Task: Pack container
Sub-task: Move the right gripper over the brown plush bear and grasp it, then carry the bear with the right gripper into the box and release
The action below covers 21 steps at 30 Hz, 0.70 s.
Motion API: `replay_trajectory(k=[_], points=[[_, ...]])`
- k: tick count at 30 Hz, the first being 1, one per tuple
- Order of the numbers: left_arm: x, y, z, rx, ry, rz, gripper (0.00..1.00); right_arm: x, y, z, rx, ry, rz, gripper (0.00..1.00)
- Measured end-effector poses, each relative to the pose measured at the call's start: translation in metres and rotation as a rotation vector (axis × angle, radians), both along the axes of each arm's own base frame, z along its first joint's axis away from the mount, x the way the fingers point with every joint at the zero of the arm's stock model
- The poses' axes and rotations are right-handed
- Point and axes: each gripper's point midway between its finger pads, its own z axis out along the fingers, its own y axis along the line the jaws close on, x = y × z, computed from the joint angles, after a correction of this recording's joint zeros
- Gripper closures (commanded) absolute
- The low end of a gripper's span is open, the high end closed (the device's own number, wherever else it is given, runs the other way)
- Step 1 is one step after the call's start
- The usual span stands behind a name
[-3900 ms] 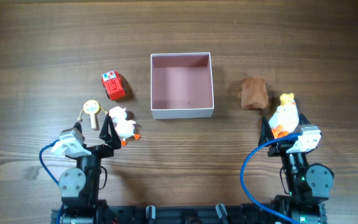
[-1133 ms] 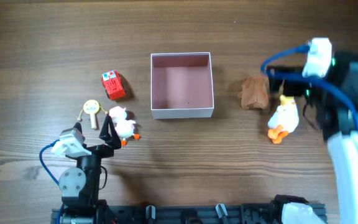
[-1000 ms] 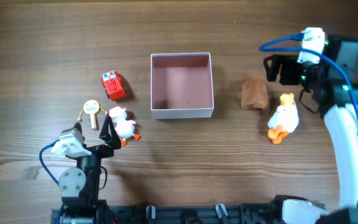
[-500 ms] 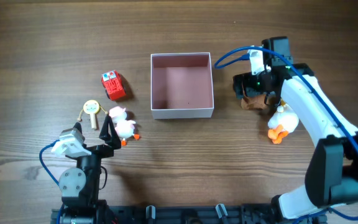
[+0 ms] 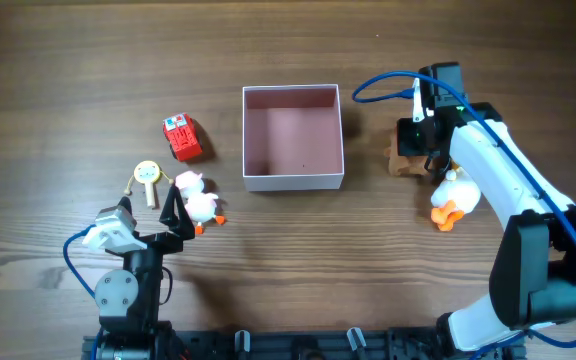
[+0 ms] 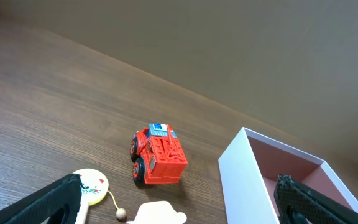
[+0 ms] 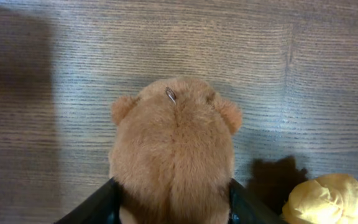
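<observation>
The container [image 5: 293, 181], a square white box with a pale pink inside, stands mid-table and holds nothing; its white wall [image 6: 247, 180] also shows in the left wrist view. Right of it lies a brown plush bear [image 5: 400, 163]. My right gripper [image 5: 415, 142] is down over the bear, and its black fingers press both flanks of the bear [image 7: 173, 143] in the right wrist view. My left gripper [image 5: 148, 215] rests open at the front left, with nothing between its fingers [image 6: 55, 202].
A red toy truck [image 5: 182, 138] and a round yellow rattle [image 5: 147, 175] lie left of the container. A white duck [image 5: 198, 200] sits by my left gripper. A white and yellow duck [image 5: 455, 190] lies just right of the bear.
My right arm swung in from the front right and came down over the brown bear, and its jaws closed against it. The left arm and the toys stayed still.
</observation>
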Motion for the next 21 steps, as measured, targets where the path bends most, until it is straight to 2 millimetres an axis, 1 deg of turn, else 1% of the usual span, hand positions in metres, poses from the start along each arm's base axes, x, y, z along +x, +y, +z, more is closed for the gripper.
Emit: replay_trajectory(k=[1, 3, 5, 10, 12, 14, 15, 17, 18, 19, 20, 21], points=[[0.000, 0.000, 0.000, 0.000, 0.000, 0.000, 0.00, -0.001, 0.000, 0.000, 0.001, 0.005, -0.004, 0.85], [0.000, 0.000, 0.000, 0.000, 0.000, 0.000, 0.00, -0.003, 0.000, -0.001, 0.000, 0.012, -0.004, 0.92], [0.000, 0.000, 0.000, 0.000, 0.000, 0.000, 0.00, -0.003, 0.000, -0.001, 0.004, 0.013, -0.014, 0.95], [0.000, 0.000, 0.000, 0.000, 0.000, 0.000, 0.00, -0.005, -0.001, -0.001, 0.004, 0.024, -0.017, 0.96], [0.000, 0.000, 0.000, 0.000, 0.000, 0.000, 0.00, -0.006, -0.001, 0.008, 0.004, 0.022, -0.017, 0.96], [0.000, 0.000, 0.000, 0.000, 0.000, 0.000, 0.00, -0.002, 0.000, 0.026, 0.007, -0.002, -0.016, 0.95], [0.000, 0.000, 0.000, 0.000, 0.000, 0.000, 0.00, 0.002, 0.001, 0.040, 0.010, -0.028, -0.014, 0.96], [0.000, 0.000, 0.000, 0.000, 0.000, 0.000, 0.00, 0.012, 0.006, 0.071, 0.019, -0.100, -0.006, 0.96], [0.000, 0.000, 0.000, 0.000, 0.000, 0.000, 0.00, 0.017, 0.011, 0.093, 0.026, -0.153, 0.006, 0.96], [0.000, 0.000, 0.000, 0.000, 0.000, 0.000, 0.00, 0.022, 0.022, 0.120, 0.038, -0.220, 0.031, 0.96], [0.000, 0.000, 0.000, 0.000, 0.000, 0.000, 0.00, 0.023, 0.032, 0.134, 0.043, -0.255, 0.055, 0.96], [0.000, 0.000, 0.000, 0.000, 0.000, 0.000, 0.00, 0.022, 0.048, 0.148, 0.053, -0.289, 0.094, 0.96]])
